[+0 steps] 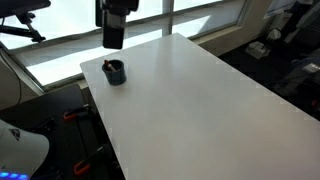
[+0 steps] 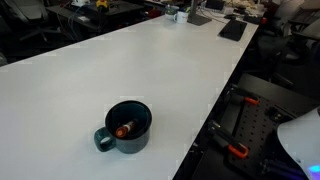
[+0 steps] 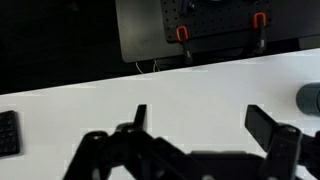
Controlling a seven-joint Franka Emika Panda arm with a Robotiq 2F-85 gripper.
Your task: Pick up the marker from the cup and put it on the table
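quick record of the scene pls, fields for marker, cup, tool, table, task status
marker: inside the cup, reddish-orange end showing
cup: dark, with a handle, upright near the table's edge
tool: open, empty, raised off the table; the cup sits at the edge of the wrist view, not between the fingers
table: white, bare around the cup
task status: marker not yet grasped

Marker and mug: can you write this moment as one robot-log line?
gripper: raised, apart from mug, jaws open, empty | marker: inside mug | mug: upright on white table | grasp: not yet done
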